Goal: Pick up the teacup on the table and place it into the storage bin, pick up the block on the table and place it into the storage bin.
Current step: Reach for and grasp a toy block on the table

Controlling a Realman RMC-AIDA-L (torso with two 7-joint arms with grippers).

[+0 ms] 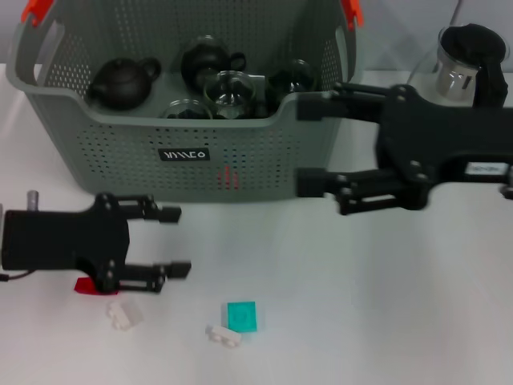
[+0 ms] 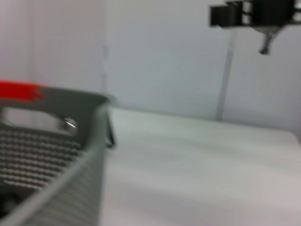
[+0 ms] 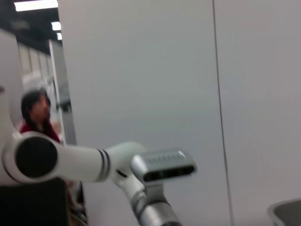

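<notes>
On the white table (image 1: 361, 321), near its front edge: a small teal translucent square block (image 1: 241, 315) lying flat, with a white lumpy piece (image 1: 224, 336) touching its near-left corner and another white piece (image 1: 124, 314) farther left. A red scrap (image 1: 84, 285) shows under the left arm.

Left gripper (image 1: 175, 241): low over the table, in front of the large grey perforated plastic storage bin (image 1: 120, 156), fingers spread wide, nothing between them, pointing toward the robot's right. The block lies beyond and nearer the robot than these fingertips, near but not touching. The left gripper is the closer of the two.

Right gripper (image 1: 309, 144): high, at the bin's right front corner, fingers wide, empty.

The bin already holds dark teapots and glass cups. A glass cup with a black lid (image 1: 465, 60) stands on the table behind the right arm.

Judgement: block is next; the left gripper must swing right and toward the robot, then drop. The block is square, so it has no long axis to favour.
</notes>
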